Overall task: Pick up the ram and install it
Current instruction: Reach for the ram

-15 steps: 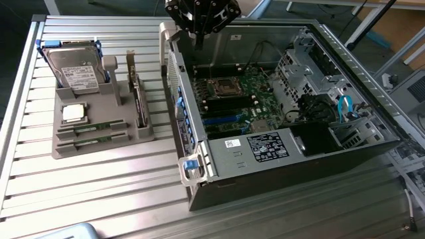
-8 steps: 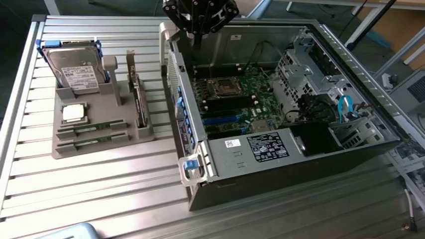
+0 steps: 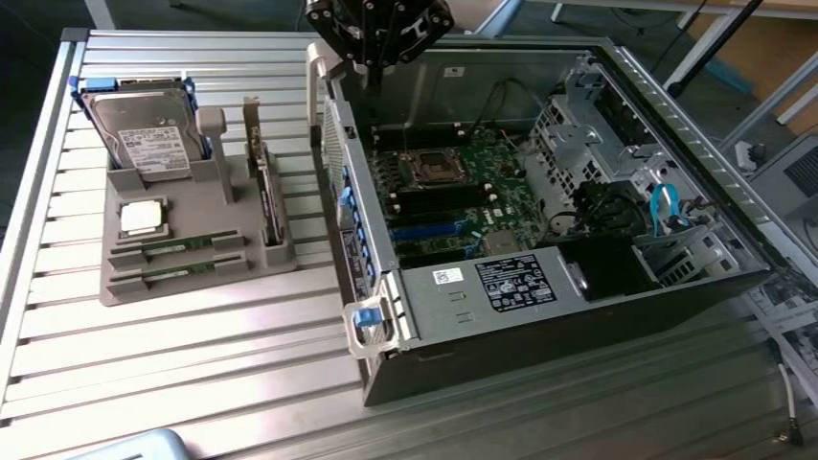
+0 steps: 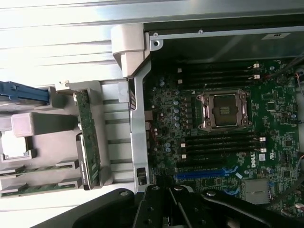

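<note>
**Gripper shut over case wall; ram in tray**

Wrist view: gripper nearest the lens, jaws closed, nothing seen between them. It hangs over the case wall, between tray and board. Slots on both sides of the socket look empty. Two ram sticks lie flat in the tray, near the upright card.

Exterior view: gripper is high above the far wall of the case, well apart from the tray on the table. Both ram sticks sit side by side along the tray's near edge, just beside the CPU.

Status, as judged: pick not done and install not done, so the whole task is left.
</note>
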Controlling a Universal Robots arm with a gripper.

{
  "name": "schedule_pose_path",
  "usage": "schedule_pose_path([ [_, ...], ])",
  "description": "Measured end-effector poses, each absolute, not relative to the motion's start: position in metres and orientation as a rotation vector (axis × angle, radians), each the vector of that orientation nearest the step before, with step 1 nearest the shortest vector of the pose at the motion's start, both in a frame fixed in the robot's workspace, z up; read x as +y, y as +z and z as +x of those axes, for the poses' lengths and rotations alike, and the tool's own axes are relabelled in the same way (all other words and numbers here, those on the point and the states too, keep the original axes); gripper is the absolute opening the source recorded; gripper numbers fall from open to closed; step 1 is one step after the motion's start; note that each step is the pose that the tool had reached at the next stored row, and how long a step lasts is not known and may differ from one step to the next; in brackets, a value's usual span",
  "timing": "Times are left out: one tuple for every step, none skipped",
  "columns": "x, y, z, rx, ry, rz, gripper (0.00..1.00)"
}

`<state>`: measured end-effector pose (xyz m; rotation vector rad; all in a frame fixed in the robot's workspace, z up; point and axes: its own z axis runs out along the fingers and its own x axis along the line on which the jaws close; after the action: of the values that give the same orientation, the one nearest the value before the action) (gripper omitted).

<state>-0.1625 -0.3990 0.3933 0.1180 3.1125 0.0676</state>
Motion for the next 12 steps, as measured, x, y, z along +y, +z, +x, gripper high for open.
schedule_pose_path([
  [-0.3989, 0.3933, -0.1632, 3.112, 0.068, 0.118, 0.11],
  [-0.3990, 0.3933, -0.1640, 3.113, 0.068, 0.118, 0.11],
  [-0.3989, 0.3933, -0.1648, 3.112, 0.068, 0.118, 0.11],
  [-0.3989, 0.3933, -0.1657, 3.112, 0.068, 0.118, 0.11],
  [-0.3989, 0.3933, -0.1665, 3.112, 0.068, 0.118, 0.11],
  [-0.3989, 0.3933, -0.1672, 3.113, 0.068, 0.118, 0.11],
  [-0.3989, 0.3933, -0.1682, 3.112, 0.068, 0.118, 0.11],
  [-0.3989, 0.3933, -0.1694, 3.112, 0.068, 0.118, 0.11],
  [-0.3989, 0.3933, -0.1701, 3.112, 0.068, 0.118, 0.11],
  [-0.3989, 0.3932, -0.1710, 3.112, 0.068, 0.118, 0.11],
  [-0.3989, 0.3932, -0.1717, 3.112, 0.068, 0.118, 0.11],
  [-0.3989, 0.3933, -0.1723, 3.112, 0.068, 0.118, 0.11],
])
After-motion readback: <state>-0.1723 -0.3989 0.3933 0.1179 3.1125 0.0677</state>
